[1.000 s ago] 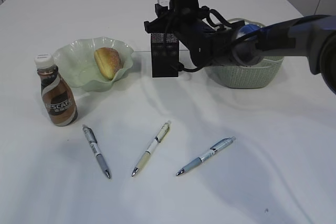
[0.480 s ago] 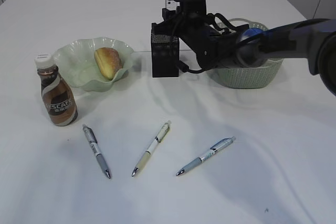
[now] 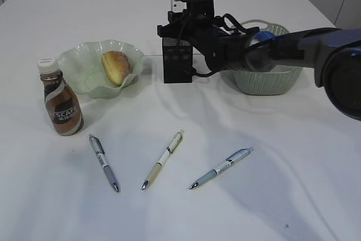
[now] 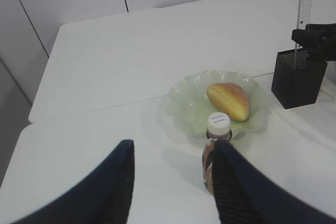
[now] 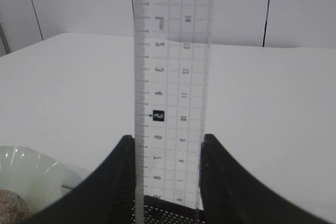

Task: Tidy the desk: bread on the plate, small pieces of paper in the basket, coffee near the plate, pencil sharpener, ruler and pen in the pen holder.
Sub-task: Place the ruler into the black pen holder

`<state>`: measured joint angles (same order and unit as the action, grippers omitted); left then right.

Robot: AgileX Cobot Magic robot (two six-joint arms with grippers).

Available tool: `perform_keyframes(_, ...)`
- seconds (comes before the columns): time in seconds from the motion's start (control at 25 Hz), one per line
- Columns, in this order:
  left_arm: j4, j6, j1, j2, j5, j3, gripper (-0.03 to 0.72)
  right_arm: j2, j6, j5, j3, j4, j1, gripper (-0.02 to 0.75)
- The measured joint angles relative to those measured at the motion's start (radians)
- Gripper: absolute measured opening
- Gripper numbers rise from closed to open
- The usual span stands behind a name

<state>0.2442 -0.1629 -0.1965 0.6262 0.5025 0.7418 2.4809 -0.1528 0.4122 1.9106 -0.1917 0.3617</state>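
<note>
My right gripper is shut on the clear ruler, its fingers pressing both long edges. The ruler stands upright with its lower end inside the black mesh pen holder. The bread lies in the green wavy plate, and the coffee stands just in front of the plate on its left. Three pens lie on the desk near the front. My left gripper hangs open above the desk, short of the coffee, with nothing between its fingers. The pencil sharpener and paper pieces are out of view.
The sage-green basket stands right of the pen holder, behind my right arm. The other two pens lie to either side of the middle one. Bare tabletop lies to the front right.
My right gripper, still holding the ruler, swung a little right and then back left over the pen holder. Everything else stayed put.
</note>
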Motion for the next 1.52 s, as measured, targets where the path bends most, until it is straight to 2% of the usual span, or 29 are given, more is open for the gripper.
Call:
perform_keyframes(0.8,0.0,0.0,0.0,0.0,-0.009,0.0,0.34,0.013,0.006,-0.074,0.016,0.035,0.0,0.302)
perform_keyframes(1.04,0.0,0.0,0.0,0.0,-0.009,0.0,0.34,0.013,0.008,-0.184,0.079,0.039,0.0,0.313)
perform_keyframes(1.52,0.004,0.0,0.0,0.0,-0.015,0.0,0.34,0.013,0.009,-0.268,0.112,0.041,0.0,0.321)
